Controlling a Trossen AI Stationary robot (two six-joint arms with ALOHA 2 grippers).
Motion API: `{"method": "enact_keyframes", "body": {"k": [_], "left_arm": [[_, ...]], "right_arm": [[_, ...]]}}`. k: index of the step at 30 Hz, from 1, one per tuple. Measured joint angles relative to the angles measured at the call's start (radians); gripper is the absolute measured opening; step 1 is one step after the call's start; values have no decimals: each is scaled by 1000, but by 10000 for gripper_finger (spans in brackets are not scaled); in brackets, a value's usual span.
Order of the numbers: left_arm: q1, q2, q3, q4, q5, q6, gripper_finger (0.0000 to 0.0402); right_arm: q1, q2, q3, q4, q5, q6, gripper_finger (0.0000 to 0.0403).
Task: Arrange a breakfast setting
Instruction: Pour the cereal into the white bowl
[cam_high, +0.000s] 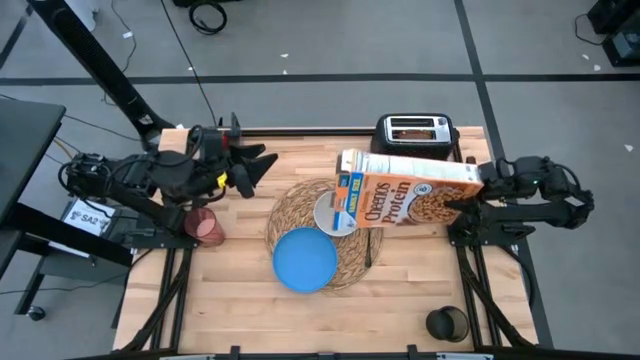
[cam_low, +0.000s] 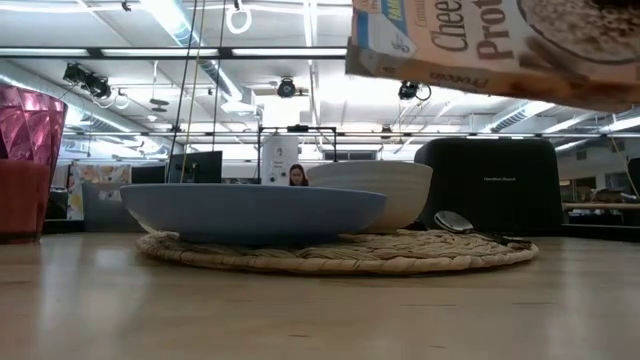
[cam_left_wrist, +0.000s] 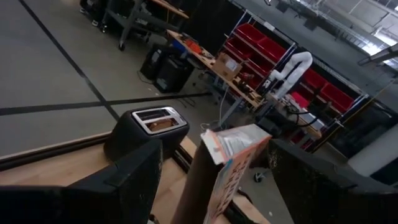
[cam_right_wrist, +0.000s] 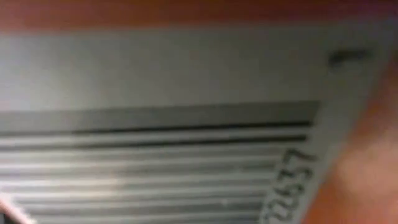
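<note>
The woven placemat (cam_high: 352, 262) lies mid-table. On it rest the blue plate (cam_high: 305, 260) and the white bowl (cam_high: 326, 212); both show in the low view, plate (cam_low: 250, 212) and bowl (cam_low: 385, 190). The dark spoon (cam_high: 369, 250) lies on the mat's right part. The pink cup (cam_high: 205, 225) stands at the left, with a red thing (cam_low: 20, 200), perhaps the apple, at it. A toast slice (cam_high: 418, 127) sits down in the black toaster (cam_high: 415, 140). My right gripper (cam_high: 470, 197) is shut on the orange Cheerios box (cam_high: 410, 195). My left gripper (cam_high: 256, 170) is open and empty, left of the mat. My right gripper holds the Cheerios box by its bottom end (cam_high: 462, 192), coming level from the table's right side. The fingers show at the box's right end. The box is lifted clear (cam_low: 500, 45), lying on its side, with its top end (cam_high: 350, 188) over the white bowl.
The toaster stands at the far edge behind the box. A dark round cup (cam_high: 447, 323) stands at the near right corner. Bare wood lies along the near edge on both sides of the mat.
</note>
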Motion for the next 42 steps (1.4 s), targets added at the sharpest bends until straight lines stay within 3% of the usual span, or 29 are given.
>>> {"method": "enact_keyframes", "body": {"k": [12,21,42], "left_arm": [[-3,0,0,-1,54,-20,295],[-3,0,0,-2,65,-19,295],[-3,0,0,-49,90,-17,295]], "right_arm": [[0,16,1,-57,61,36,282],[0,147,8,-67,53,35,282],[0,393,205,-156,87,-51,279]]}}
